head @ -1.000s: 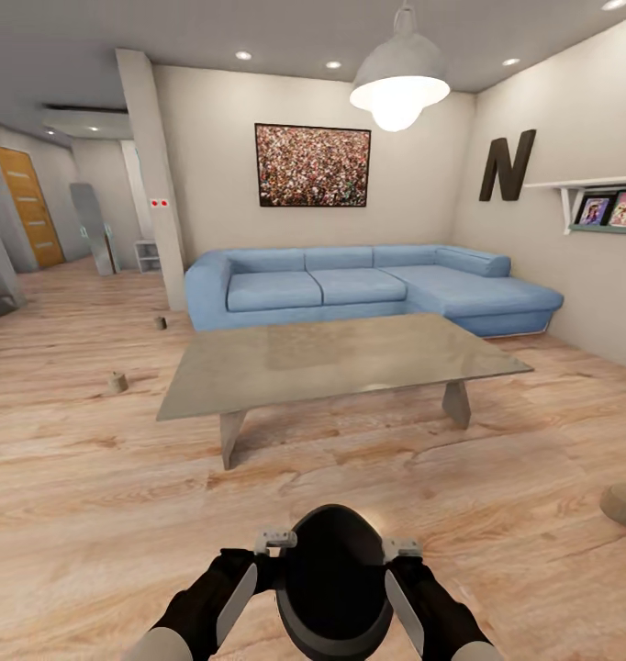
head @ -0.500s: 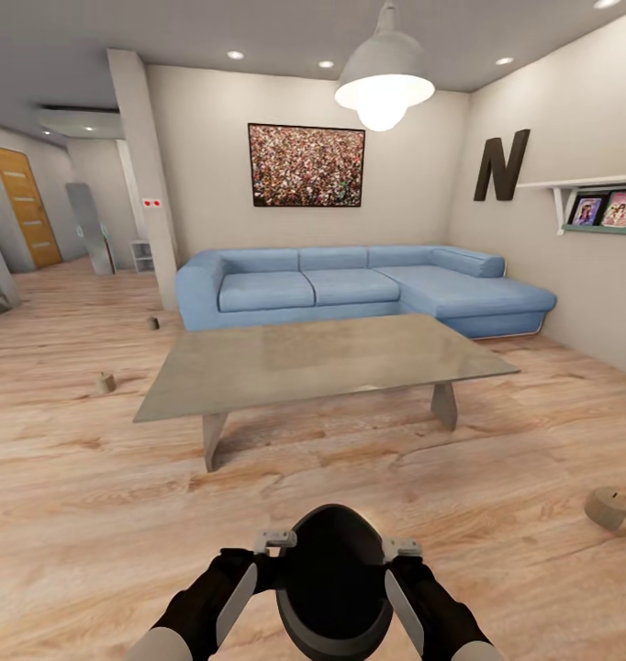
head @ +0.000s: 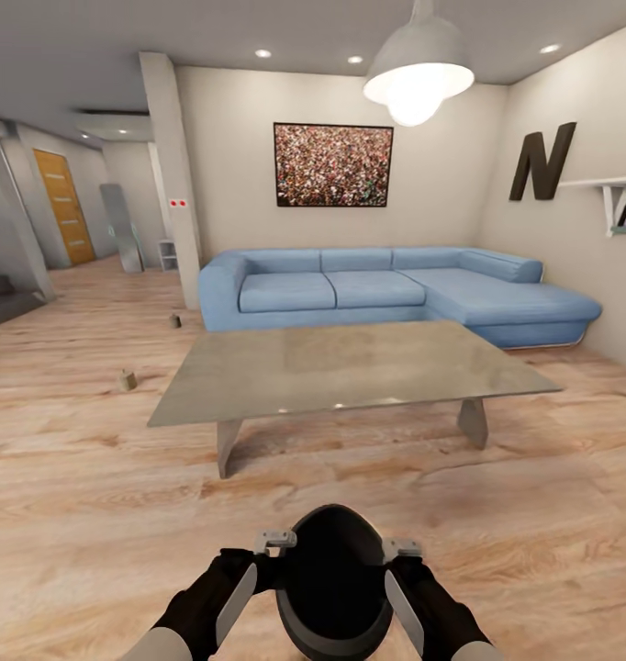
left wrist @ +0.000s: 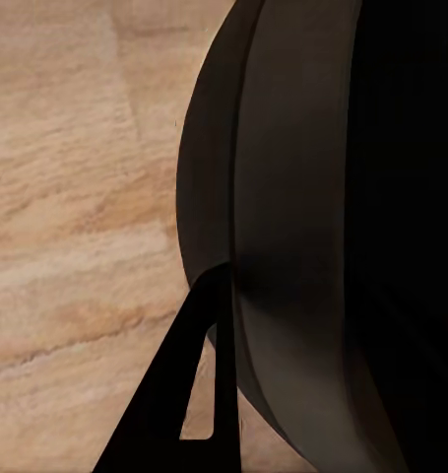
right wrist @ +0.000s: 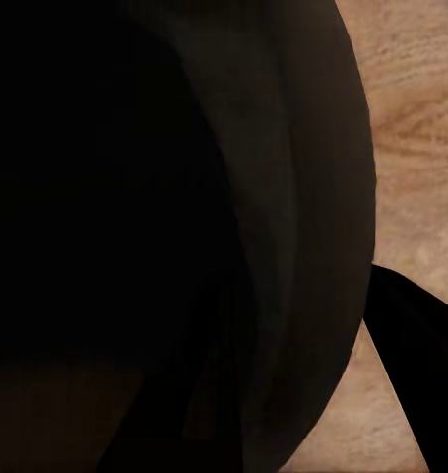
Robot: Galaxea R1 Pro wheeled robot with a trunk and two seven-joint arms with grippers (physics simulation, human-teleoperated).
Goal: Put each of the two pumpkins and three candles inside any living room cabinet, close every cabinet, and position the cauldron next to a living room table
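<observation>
A black cauldron (head: 333,578) hangs low in front of me over the wood floor, held by its rim between both arms. My left gripper (head: 274,543) clamps the rim on one side and my right gripper (head: 401,549) clamps the other. The left wrist view has the cauldron's wall (left wrist: 312,246) beside a dark finger (left wrist: 199,394); the right wrist view has its wall (right wrist: 184,246) close up. The grey glossy table (head: 350,367) stands a short way ahead. Two tan candles (head: 125,379) (head: 173,320) sit on the floor at its left. Pumpkins and cabinet are out of view.
A blue corner sofa (head: 386,289) runs along the far wall behind the table. A pillar (head: 175,184) and a hallway with an orange door (head: 63,207) lie at the left. Bare wood floor (head: 93,514) spreads between me and the table.
The whole picture has swung right, so the camera turned left; a candle on the floor at the right has slid to the frame's edge. The cauldron stays held as before.
</observation>
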